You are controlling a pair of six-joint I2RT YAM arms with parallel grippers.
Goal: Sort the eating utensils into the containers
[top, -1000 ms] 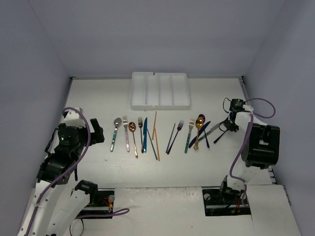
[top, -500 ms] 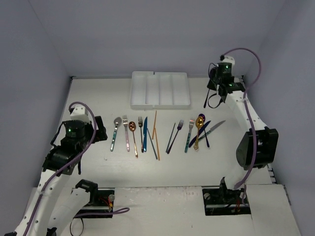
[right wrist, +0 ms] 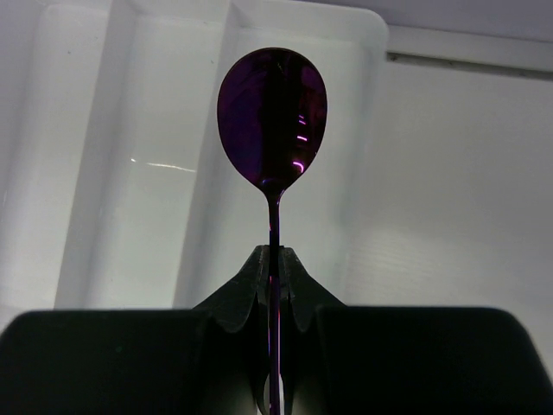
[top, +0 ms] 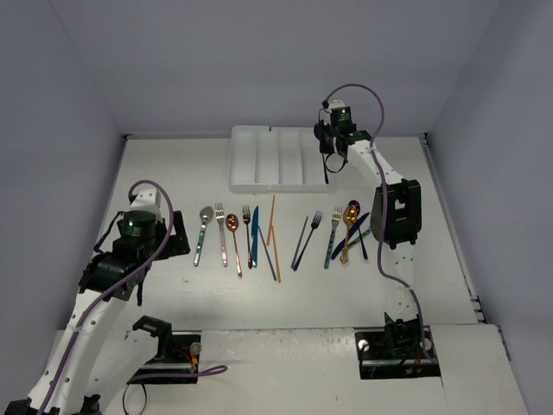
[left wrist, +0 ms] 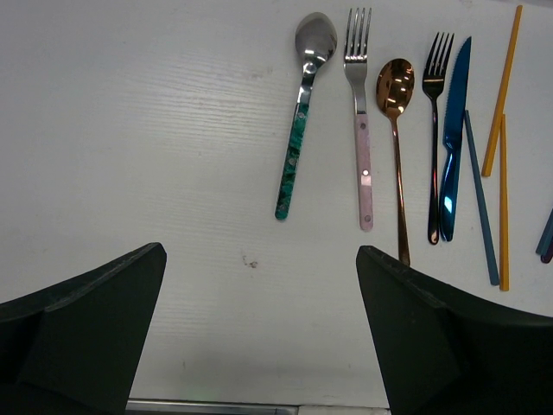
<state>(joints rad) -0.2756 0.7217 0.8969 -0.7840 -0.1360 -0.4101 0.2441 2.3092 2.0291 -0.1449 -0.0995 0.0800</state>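
My right gripper (right wrist: 272, 259) is shut on the thin handle of a purple spoon (right wrist: 272, 117), bowl away from the wrist. It hangs over the right end of the white cutlery tray (top: 259, 164), above its rightmost compartments (right wrist: 147, 199); from above the spoon (top: 326, 169) dangles below the gripper (top: 327, 154). My left gripper (left wrist: 259, 251) is open and empty, well above bare table left of the utensil row (top: 177, 238). Ahead of it lie a teal-handled spoon (left wrist: 298, 138), a pink fork (left wrist: 363, 147), a copper spoon (left wrist: 397, 130), a black fork (left wrist: 435, 147) and a blue knife (left wrist: 454, 147).
Orange chopsticks (top: 271, 220), black chopsticks (top: 300, 242), a dark fork (top: 309, 235), a teal fork (top: 332, 235) and a gold spoon (top: 347, 226) lie mid-table. The right arm's upper link (top: 396, 212) stands over the row's right end. Grey walls enclose the table.
The right arm has swung from the table's right side up and leftward to over the tray, carrying the spoon. The left arm has crept a little toward the utensil row.
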